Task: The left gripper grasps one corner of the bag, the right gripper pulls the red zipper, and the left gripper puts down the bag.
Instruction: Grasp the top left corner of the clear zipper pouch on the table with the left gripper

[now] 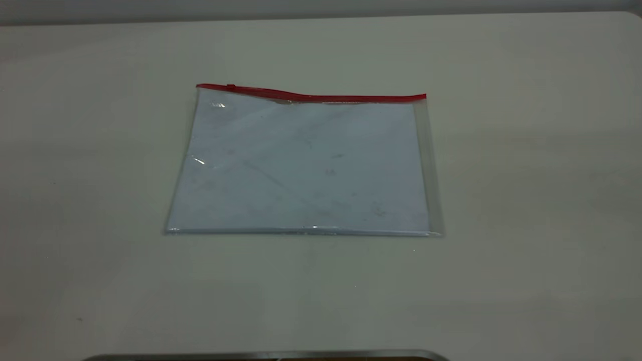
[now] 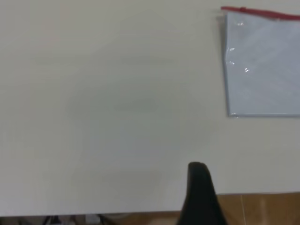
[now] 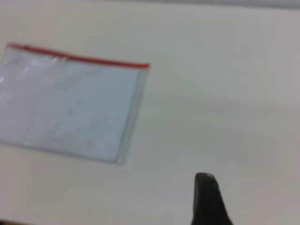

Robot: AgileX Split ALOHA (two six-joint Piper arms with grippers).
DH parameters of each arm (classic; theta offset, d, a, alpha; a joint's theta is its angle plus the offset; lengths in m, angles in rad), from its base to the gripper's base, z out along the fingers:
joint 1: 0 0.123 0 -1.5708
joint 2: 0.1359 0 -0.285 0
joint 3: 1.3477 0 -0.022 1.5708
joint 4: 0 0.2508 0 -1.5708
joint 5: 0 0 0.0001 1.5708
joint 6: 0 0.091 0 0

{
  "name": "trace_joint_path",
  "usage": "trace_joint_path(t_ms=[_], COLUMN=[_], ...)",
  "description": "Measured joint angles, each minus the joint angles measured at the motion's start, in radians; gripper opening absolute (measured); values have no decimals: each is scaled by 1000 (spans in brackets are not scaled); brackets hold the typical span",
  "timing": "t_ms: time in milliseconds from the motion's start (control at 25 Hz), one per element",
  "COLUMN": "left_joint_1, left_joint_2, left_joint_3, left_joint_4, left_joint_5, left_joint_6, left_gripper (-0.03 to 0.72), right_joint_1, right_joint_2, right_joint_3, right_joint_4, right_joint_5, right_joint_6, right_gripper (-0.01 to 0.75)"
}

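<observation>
The bag (image 1: 301, 165) lies flat in the middle of the table, a clear pouch with a pale bluish sheet inside. The red zipper (image 1: 311, 96) runs along its far long edge, with the small slider (image 1: 230, 87) near the left end. Neither gripper shows in the exterior view. In the left wrist view, a black part of the left gripper (image 2: 199, 187) is over the table's edge, well away from the bag (image 2: 265, 65) and zipper (image 2: 262, 12). In the right wrist view, a black part of the right gripper (image 3: 206, 197) is off to the side of the bag (image 3: 70, 108) and zipper (image 3: 79, 58).
The pale table (image 1: 526, 175) surrounds the bag on all sides. A dark metal edge (image 1: 266, 356) shows at the bottom of the exterior view. Beyond the table's edge in the left wrist view is wooden floor (image 2: 262, 208).
</observation>
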Motion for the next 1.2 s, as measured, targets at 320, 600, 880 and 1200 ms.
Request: trace_joint_path(t_ms=[320,600,880,1200], left_joint_1=[0,0,0,0], left_joint_2=[573,1014,1412,1818], left_joint_3=[-87,-214,-442,-759], left_joint_4=[-4,-50,-218,-596], left_joint_5=[-278,-556,-579,-513], left_joint_6=[71,110,308,691], left_gripper=[590,590,590,590], right_joint_1=[0,0,21,139], right_joint_2=[566,995,1315,1517], right_joint_3=[-14,-186,-351,-498], right_joint_4=[400,850,1088,1117], right_joint_5=[-293,-319,-295,-297], right_joint_6=[-502,-976,-1192,-1246], right_gripper=[572,576,576,576])
